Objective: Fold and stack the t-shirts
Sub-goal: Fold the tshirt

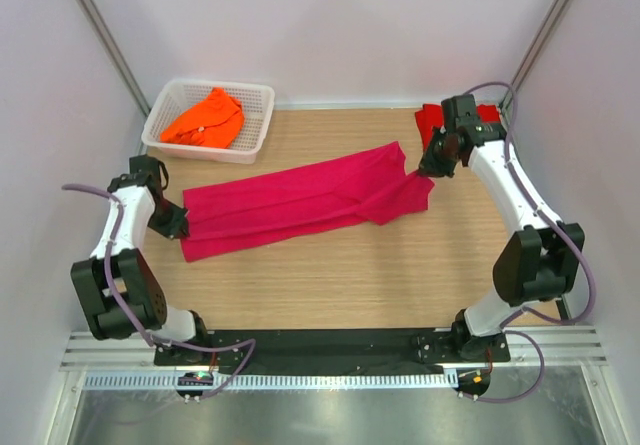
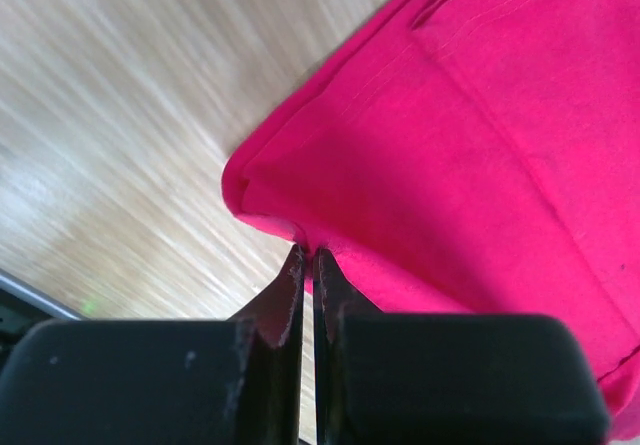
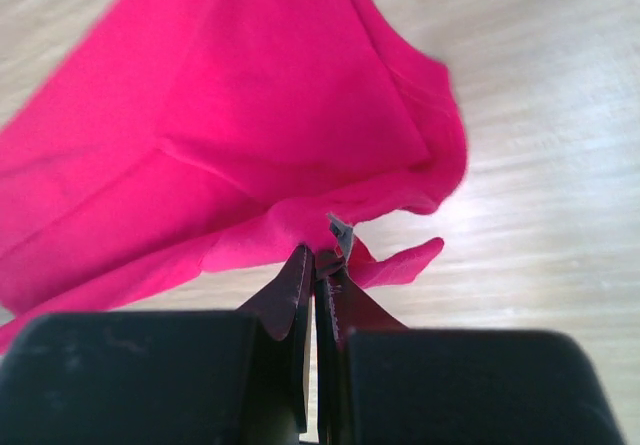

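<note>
Across the middle of the table [image 1: 330, 285] lies the magenta t-shirt [image 1: 300, 200], stretched as a long band. It looks like light, limp cloth, likely to sag, so edges are the best holds. The left gripper [image 1: 183, 230] is pinched on its near-left hem, and the right gripper [image 1: 425, 170] is clamped on a bunched far-right corner. Three shirts: this one, one orange t-shirt [image 1: 205, 120] in the one white basket [image 1: 257, 137], and one red t-shirt [image 1: 430, 117] at the far right.

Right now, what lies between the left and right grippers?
Only the pink shirt, stretched out from the left gripper to the right gripper, each shut on one end. The top view shows it.
</note>
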